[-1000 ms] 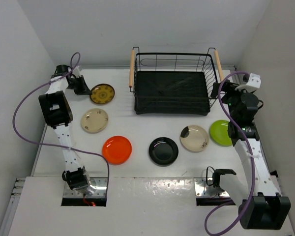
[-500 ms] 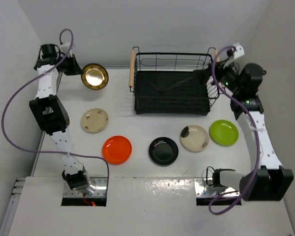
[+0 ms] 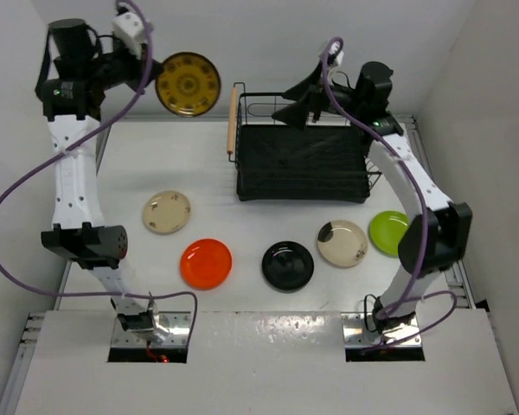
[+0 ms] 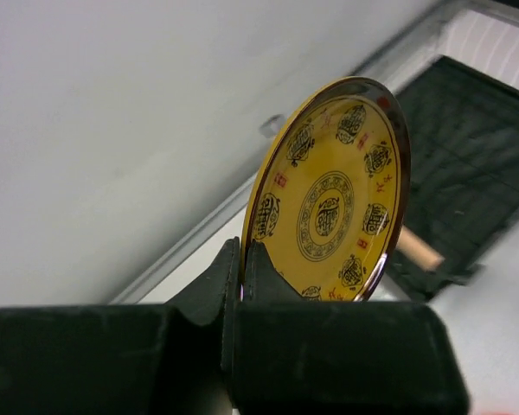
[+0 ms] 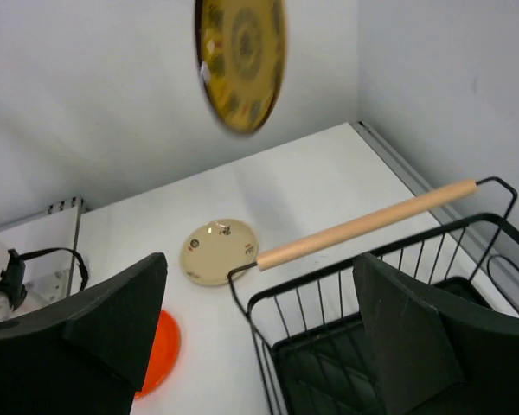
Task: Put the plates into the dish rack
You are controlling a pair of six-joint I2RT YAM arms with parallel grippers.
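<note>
Holding the yellow-brown patterned plate [image 3: 189,84] up on edge, the left end effector [image 3: 149,76] is clamped on its rim.
Its fingers [image 4: 233,277] pinch the plate's left edge (jaws almost together), and the plate sticks out to the right of them, high over the bench [image 3: 242,220] and left of the dish rack [image 3: 303,164] and its left wooden handle [image 3: 233,121]. The right end effector [image 3: 304,93] hovers over the rack's far rim, jaws spread wide with nothing between them; the held plate is well apart to its left. Flat on the bench before the rack lie the cream floral plate [image 3: 166,212], orange plate [image 3: 206,264], glossy black plate [image 3: 287,265], beige plate [image 3: 342,243] and lime green plate [image 3: 385,232] (partly behind the right arm).
</note>
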